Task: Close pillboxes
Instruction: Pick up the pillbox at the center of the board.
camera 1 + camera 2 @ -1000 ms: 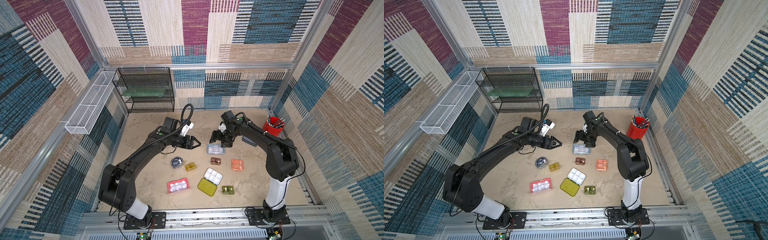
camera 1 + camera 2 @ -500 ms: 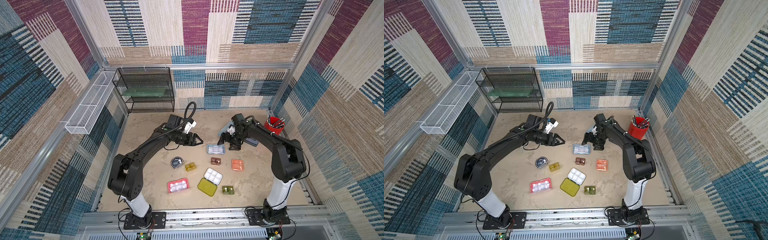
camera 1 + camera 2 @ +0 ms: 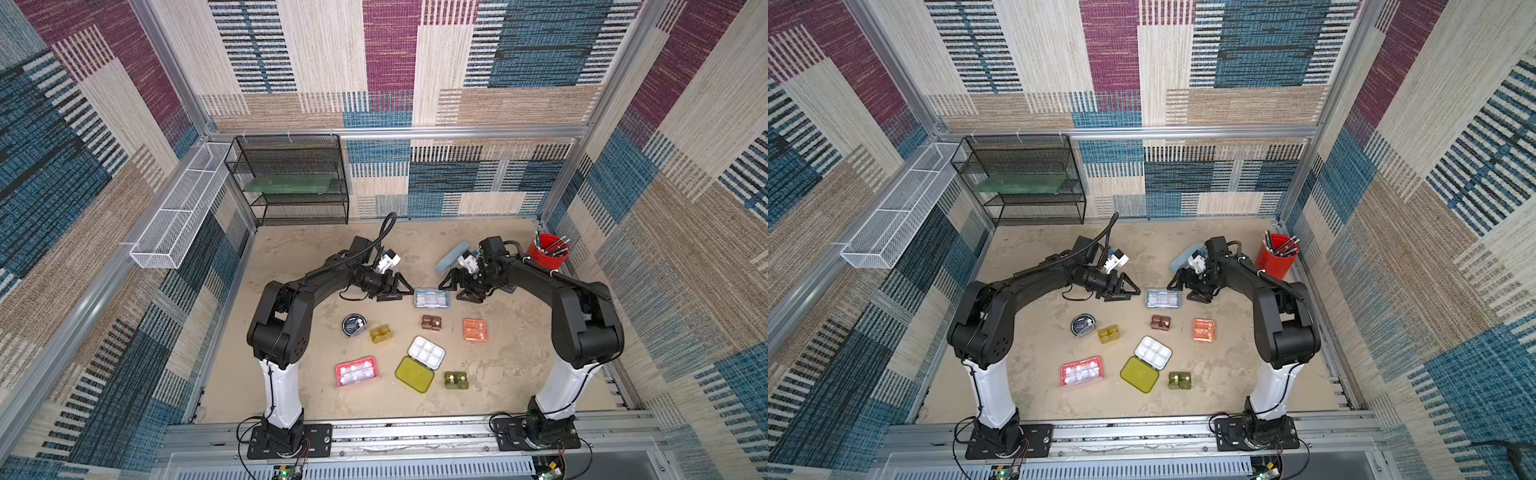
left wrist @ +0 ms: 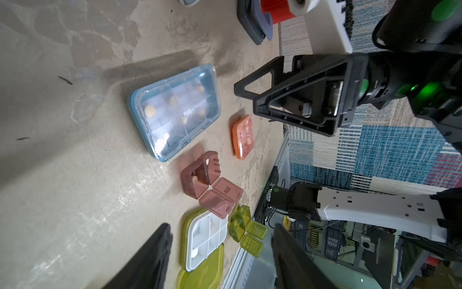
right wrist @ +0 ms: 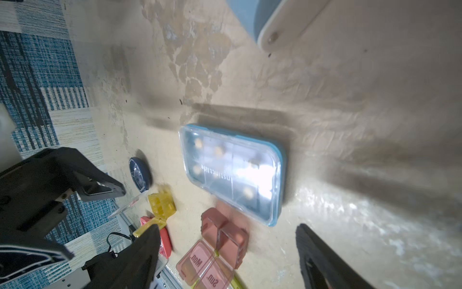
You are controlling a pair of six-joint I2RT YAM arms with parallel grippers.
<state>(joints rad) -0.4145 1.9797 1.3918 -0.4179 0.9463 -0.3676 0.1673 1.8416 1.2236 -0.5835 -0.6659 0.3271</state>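
Grippers were found flanking shut light blue pillbox (image 3: pixel 432 298), untouched; left gripper (image 3: pixel 399 291) was parted partway, empty; right gripper (image 3: pixel 453 291) was parted wide, empty.

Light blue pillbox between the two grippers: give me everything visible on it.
The light blue pillbox is a rounded rectangle: translucent blue base, clear lid printed "instinct life", lid down flat. Dividers inside hold small pale round pills. It lies flat on the table, between the left gripper and right gripper, both open, neither touching it.

arms (image 3: pixel 316 279) black, white base columns (image 3: pixel 282 390) | black cables (image 3: pixel 384 228) | end effectors (image 4: pixel 246 98) — black triangular frames
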